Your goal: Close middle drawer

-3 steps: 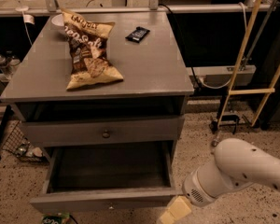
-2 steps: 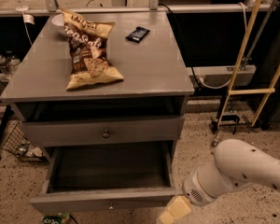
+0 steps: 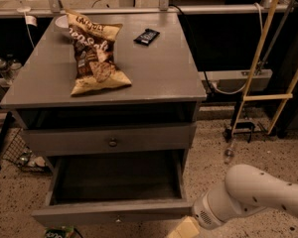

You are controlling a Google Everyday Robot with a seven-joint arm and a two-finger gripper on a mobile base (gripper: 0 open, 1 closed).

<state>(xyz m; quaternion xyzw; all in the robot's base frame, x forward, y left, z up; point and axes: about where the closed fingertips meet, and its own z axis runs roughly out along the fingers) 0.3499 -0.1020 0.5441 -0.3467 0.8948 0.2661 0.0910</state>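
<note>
The middle drawer [image 3: 114,211] of the grey cabinet is pulled far out. Its deep box is empty and its flat front carries a tiny round knob [image 3: 118,220]. Above it, the taller drawer front with the bigger knob [image 3: 112,143] stands slightly out from the cabinet. The lowest drawer is hidden below the open one. My gripper [image 3: 183,230] is at the bottom edge of the view, just right of the middle drawer front's right end. Only its cream tip shows, on the white arm [image 3: 253,195].
On the cabinet top [image 3: 159,68] lie a chip bag [image 3: 94,53], a small dark packet [image 3: 146,36] and a white bowl [image 3: 62,24]. A wooden frame [image 3: 268,73] stands to the right. Bottles [image 3: 2,66] and clutter are at the left. A green packet [image 3: 59,232] lies on the floor.
My arm and gripper have sunk slightly lower in the view. The middle drawer has not moved.
</note>
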